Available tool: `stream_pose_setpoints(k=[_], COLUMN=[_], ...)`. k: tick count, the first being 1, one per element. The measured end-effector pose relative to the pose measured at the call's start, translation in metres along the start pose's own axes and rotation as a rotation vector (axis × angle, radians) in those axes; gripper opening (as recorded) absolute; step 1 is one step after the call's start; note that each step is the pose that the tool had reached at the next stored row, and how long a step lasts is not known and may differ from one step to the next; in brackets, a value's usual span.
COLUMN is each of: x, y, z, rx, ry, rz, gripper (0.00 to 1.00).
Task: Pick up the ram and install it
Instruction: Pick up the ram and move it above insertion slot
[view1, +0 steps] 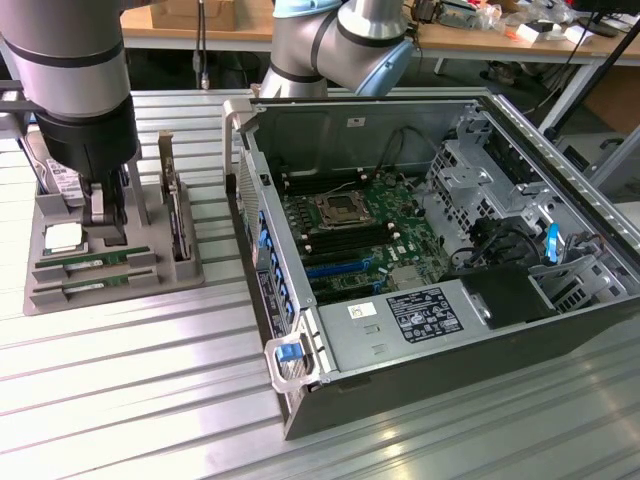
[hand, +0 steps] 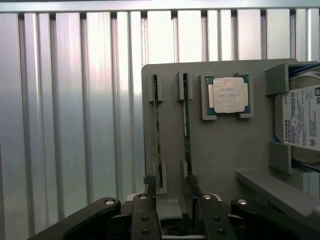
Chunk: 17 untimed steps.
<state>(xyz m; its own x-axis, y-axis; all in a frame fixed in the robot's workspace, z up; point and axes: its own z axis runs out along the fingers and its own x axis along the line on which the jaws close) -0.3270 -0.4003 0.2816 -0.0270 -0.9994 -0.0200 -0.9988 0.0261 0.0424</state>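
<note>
Now | arm (view1: 80, 90) upright over tray (hand: 220, 150) | gripper (hand: 171, 192) spread, seemingly above ram (hand: 158, 135)

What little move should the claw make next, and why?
Probably lower the open claw straight down around one long, thin green circuit-board stick. It hangs above the grey plastic tray, where two such sticks stand on edge side by side, and it holds nothing yet.
</note>
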Motion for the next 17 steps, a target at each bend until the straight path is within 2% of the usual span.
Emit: stream_pose_setpoints(k=[17], x=[0.001], y=[0.0003], z=[0.0137], rx=[-0.0001], ry=[0.0002], rz=[-0.004], gripper=[0.36])
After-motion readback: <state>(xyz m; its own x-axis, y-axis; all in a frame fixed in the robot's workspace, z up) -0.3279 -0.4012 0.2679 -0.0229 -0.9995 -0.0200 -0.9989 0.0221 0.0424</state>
